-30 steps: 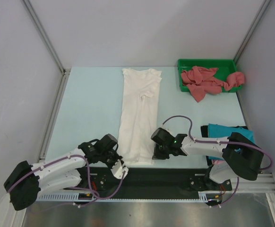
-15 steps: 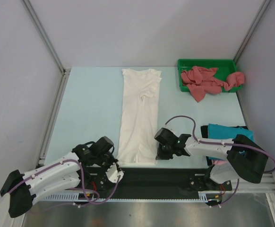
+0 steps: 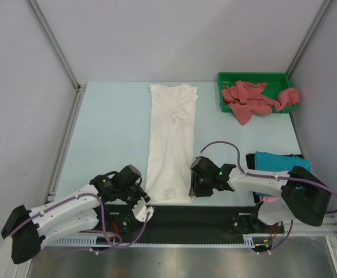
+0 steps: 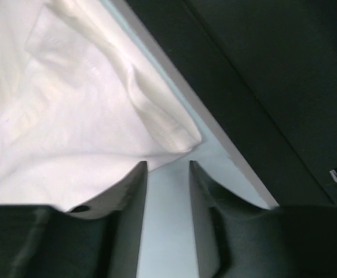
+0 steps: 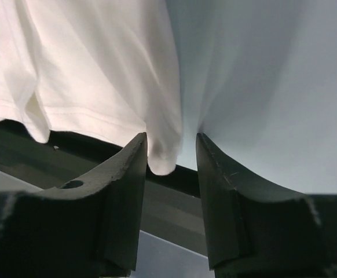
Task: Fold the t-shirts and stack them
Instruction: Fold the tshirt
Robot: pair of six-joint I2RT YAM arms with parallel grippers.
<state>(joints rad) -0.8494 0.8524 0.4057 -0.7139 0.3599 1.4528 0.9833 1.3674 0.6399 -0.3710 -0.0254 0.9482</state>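
Risk, as I judge: table smooth, so white t-shirt, long folded strip in middle with hem at near edge, can skew if one corner lifts first. Shallow bite takes one layer only; fold opens.

Both released: left gripper, hem corner just ahead; right gripper, corner loose between jaws.

Shirt cotton soft, matte, wrinkled. Far right, dusty red t-shirts crumpled in rigid green tray. Near right, teal t-shirt folded flat. Gripper fingers hard, dark, wedge-shaped.

The white t-shirt lies flat mid-desk, folded into a long strip, hem at the near edge — dusty red t-shirts crumpled in the green tray; teal t-shirt folded, near right.
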